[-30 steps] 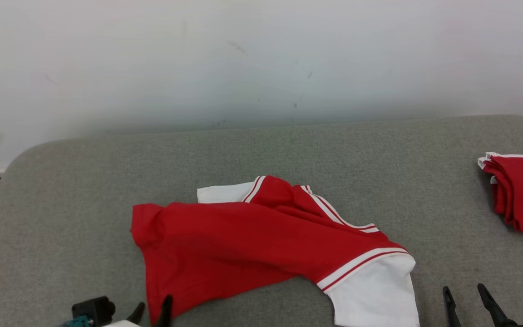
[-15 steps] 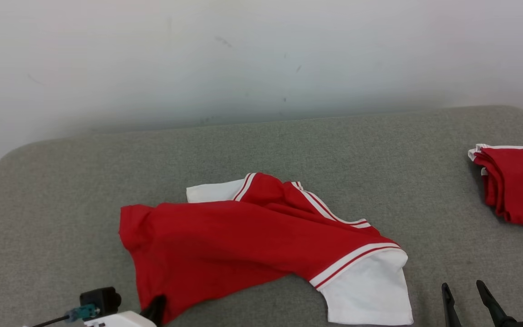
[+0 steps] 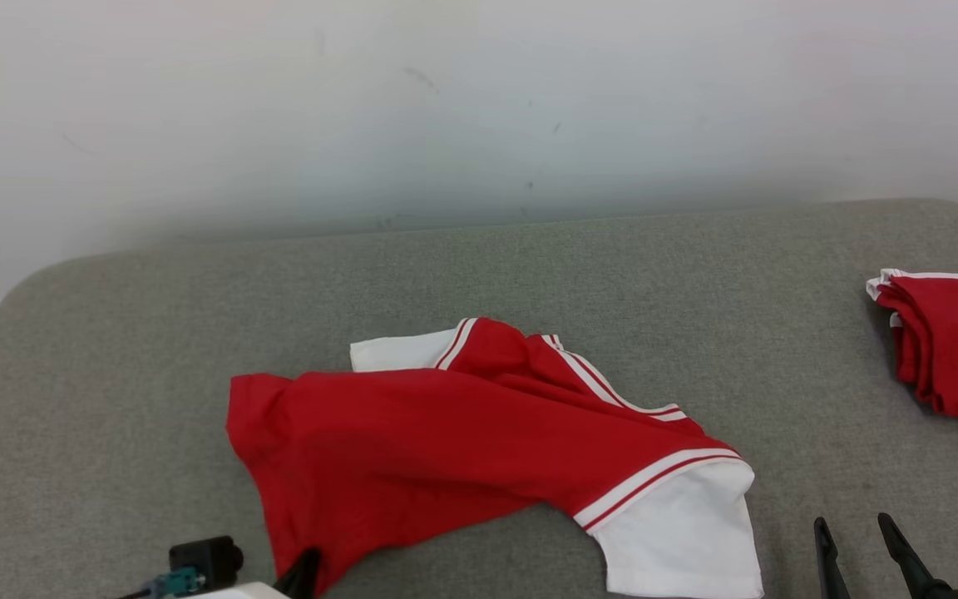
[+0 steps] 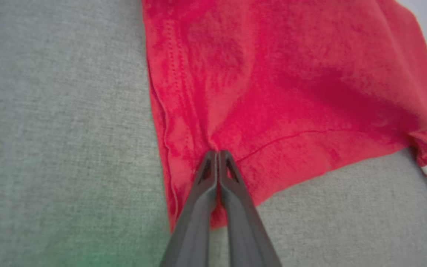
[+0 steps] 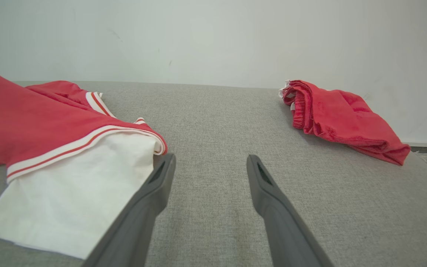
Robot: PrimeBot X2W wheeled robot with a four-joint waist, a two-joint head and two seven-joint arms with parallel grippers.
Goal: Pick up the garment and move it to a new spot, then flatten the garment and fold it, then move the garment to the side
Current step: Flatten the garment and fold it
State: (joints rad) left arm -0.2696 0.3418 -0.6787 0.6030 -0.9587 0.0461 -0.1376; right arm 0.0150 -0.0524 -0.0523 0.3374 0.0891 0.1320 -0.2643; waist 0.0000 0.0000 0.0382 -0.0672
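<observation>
Garment: red, with white sleeves and red-white striped trim. It lies crumpled and twisted at the front middle of the grey padded surface. Looks like thin soft knit, so probably light and limp. It should drape and stretch, and likely drags on the textured cover rather than sliding. Best holds, as a judgement: hem corners or shoulder seams, where the stitched edge gives some bite.

Left gripper: jaws pinched tight together on a pucker of red cloth just inside the hemmed edge, near the garment's near corner. Right gripper: jaws wide apart with nothing between them, over bare surface just beside the white sleeve.

Folded red pile sits well apart at the far right. No brand, label or readable writing.
</observation>
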